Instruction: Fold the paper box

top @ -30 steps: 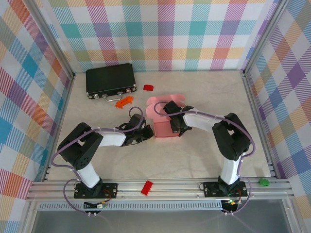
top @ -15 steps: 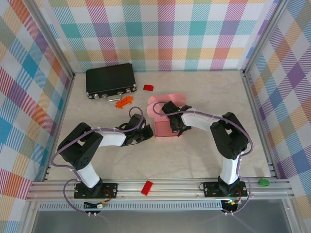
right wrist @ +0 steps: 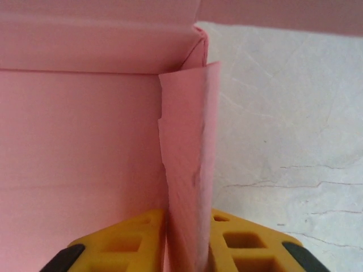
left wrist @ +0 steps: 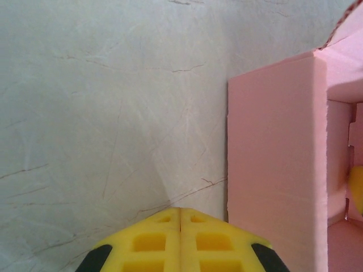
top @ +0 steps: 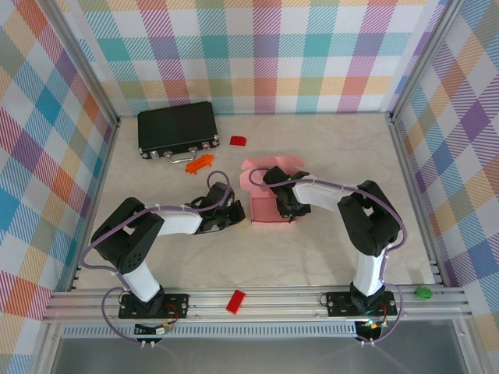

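Note:
The pale pink paper box sits half-formed in the middle of the table, its lid flap standing at the back. My right gripper reaches into it from the right. In the right wrist view its yellow fingers are open astride an upright side wall of the paper box, one finger inside and one outside. My left gripper lies low at the box's left side. It is shut and holds nothing, just short of the box's outer wall.
A black case lies at the back left. An orange piece and a small red piece lie near it. Another red piece rests on the front rail, and a green object sits at the rail's right end.
The right gripper and the box have shifted slightly to the right, and the box's back flap has moved with them. The left arm has stayed put.

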Controlling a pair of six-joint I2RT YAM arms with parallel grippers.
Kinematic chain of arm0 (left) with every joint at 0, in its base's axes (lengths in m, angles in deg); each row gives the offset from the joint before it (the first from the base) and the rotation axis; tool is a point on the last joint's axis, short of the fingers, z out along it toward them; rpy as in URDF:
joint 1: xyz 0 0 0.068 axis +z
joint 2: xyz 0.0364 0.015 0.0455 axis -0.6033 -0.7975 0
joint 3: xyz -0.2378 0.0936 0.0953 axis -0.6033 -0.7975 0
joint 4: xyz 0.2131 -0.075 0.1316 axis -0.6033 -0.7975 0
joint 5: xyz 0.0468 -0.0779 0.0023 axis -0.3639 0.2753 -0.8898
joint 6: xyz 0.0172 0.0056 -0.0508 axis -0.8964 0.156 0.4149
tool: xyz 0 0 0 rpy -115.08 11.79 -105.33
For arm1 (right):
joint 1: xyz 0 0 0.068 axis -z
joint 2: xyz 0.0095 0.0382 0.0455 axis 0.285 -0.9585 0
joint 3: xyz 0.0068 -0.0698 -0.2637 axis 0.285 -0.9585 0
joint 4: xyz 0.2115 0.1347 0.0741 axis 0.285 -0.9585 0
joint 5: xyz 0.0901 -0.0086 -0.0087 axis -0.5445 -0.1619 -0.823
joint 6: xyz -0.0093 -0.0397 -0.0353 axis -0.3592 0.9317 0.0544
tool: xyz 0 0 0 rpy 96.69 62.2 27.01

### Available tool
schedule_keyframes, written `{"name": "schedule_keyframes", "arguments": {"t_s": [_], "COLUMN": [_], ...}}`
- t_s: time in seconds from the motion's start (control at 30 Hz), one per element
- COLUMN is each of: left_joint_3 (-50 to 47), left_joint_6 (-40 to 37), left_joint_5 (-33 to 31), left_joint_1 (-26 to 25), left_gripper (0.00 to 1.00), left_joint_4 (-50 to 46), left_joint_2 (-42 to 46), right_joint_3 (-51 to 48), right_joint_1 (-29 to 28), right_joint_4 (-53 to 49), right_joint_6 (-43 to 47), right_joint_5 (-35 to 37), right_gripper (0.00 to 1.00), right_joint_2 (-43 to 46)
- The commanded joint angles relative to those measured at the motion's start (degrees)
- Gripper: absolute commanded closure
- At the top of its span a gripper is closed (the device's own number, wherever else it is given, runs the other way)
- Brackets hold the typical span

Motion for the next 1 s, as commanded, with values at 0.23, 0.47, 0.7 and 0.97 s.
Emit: {"name": "schedule_keyframes", "arguments": {"t_s": [0.23,0.47,0.7,0.97], "left_joint_3": [0.5,0.8,1.1,1.1], "left_joint_6": [-1.7,-2.2,-2.5,-2.6], "left_joint_5": [0.5,-0.1,-0.2,-0.2], "left_joint_1": [-0.3,-0.3,-0.3,-0.3], "left_gripper": [1.00,1.00,1.00,1.00], "left_joint_4": [-2.1,-2.8,-3.3,-3.2], "left_joint_2": [0.5,0.9,1.2,1.1], "right_joint_3": [0.5,0.9,0.8,0.4], "right_joint_1": [0.2,0.5,0.5,0.4], "right_joint_4": [-1.9,-2.0,-3.3,-4.1], "right_joint_6": [-1.8,-2.7,-1.6,0.1], "right_joint_5": [-1.0,-0.2,-1.1,-3.5], "right_gripper": [0.73,0.74,0.76,0.79], "right_joint_2": [4.5,4.9,4.0,2.5]}}
